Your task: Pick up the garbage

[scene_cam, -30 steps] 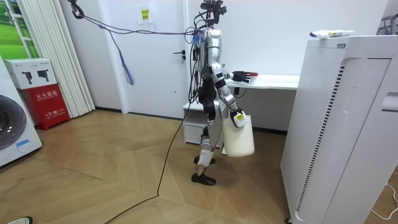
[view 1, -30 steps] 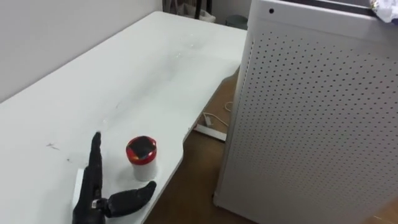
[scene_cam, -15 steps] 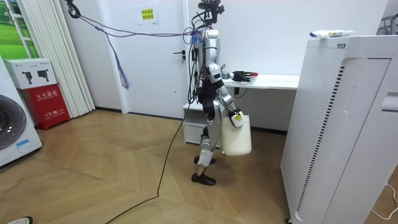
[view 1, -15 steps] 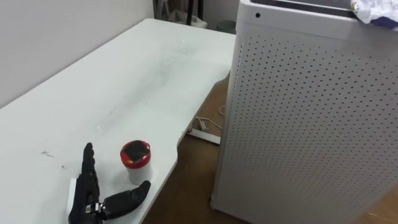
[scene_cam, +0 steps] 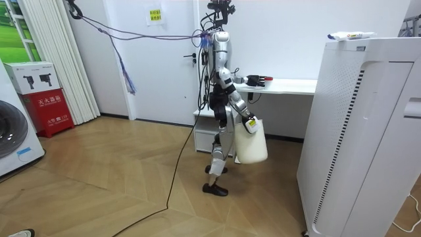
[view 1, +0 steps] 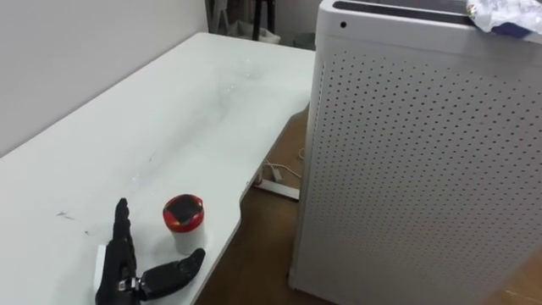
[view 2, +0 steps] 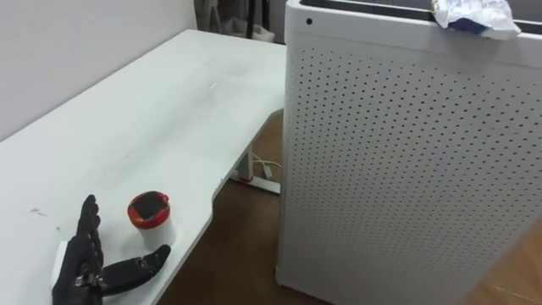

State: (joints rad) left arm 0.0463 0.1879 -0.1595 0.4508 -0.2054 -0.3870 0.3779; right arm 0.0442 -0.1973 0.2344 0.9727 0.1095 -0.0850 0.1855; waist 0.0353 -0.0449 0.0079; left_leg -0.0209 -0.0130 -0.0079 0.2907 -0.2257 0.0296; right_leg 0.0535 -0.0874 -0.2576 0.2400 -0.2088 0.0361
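We found the left hand (view 1: 118,273), spread with thumb apart, at the near edge of the counter (view 1: 169,110) beside the red-lidded cup (view 1: 184,222); we judged the approach in hand, with closing round the cup next.

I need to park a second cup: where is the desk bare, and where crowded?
The desk is bare from the cup back to its far end, between the wall and the front edge. It is crowded only at the near edge, where the open left hand is beside the cup.
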